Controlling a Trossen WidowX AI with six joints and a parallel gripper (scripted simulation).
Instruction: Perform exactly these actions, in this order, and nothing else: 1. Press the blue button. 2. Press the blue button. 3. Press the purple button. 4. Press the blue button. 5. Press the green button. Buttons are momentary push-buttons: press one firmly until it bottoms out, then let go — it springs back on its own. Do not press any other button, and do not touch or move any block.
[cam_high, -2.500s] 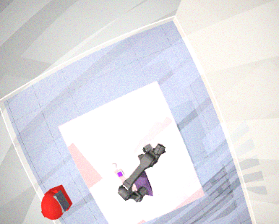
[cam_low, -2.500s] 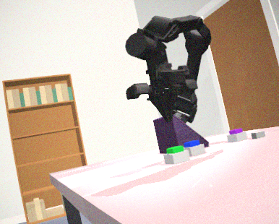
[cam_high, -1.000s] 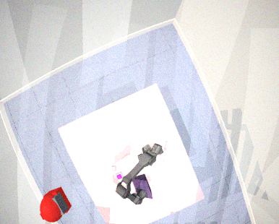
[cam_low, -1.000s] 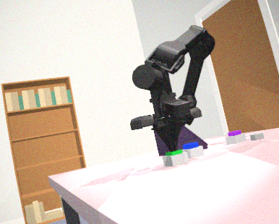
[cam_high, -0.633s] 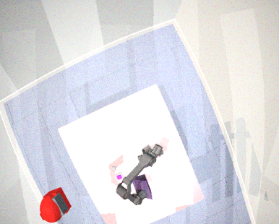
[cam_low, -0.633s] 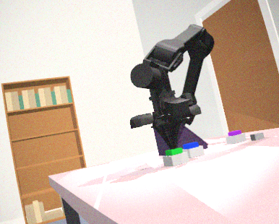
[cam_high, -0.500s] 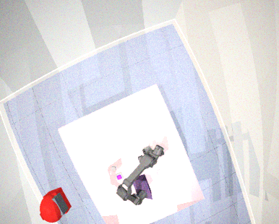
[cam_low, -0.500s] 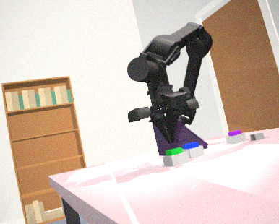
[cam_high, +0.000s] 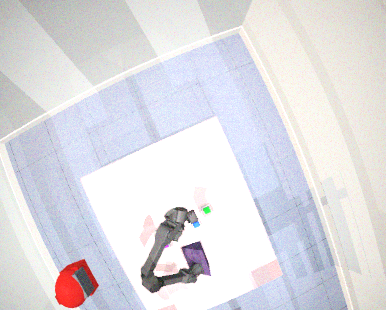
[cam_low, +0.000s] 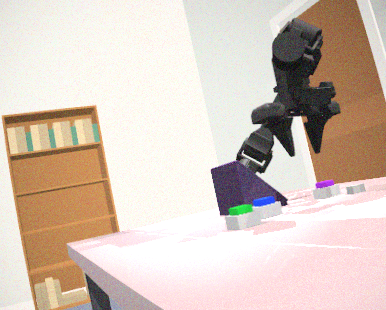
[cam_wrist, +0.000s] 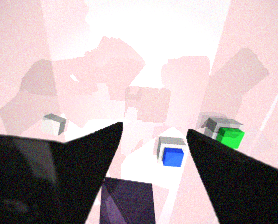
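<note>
My gripper (cam_low: 305, 153) (cam_wrist: 154, 129) is open, with nothing between its fingers, and hangs well above the table. The blue button (cam_high: 196, 224) (cam_low: 264, 201) (cam_wrist: 173, 157) shows between the fingers in the wrist view, nearer the right one, below the fingertip line. The green button (cam_high: 206, 210) (cam_low: 240, 209) (cam_wrist: 230, 137) is beside it, past the right finger in the wrist view. The purple button (cam_high: 167, 245) (cam_low: 325, 184) stands apart from them. It is mostly hidden by the arm in the top view and not visible in the wrist view. No finger touches a button.
A dark purple wedge-shaped block (cam_high: 196, 257) (cam_low: 229, 192) (cam_wrist: 132, 200) stands close to the blue button, near the arm's base. A small grey block (cam_low: 356, 188) (cam_wrist: 52, 124) lies off to the side, beyond the purple button in the exterior view. A red object (cam_high: 70, 290) is off the table.
</note>
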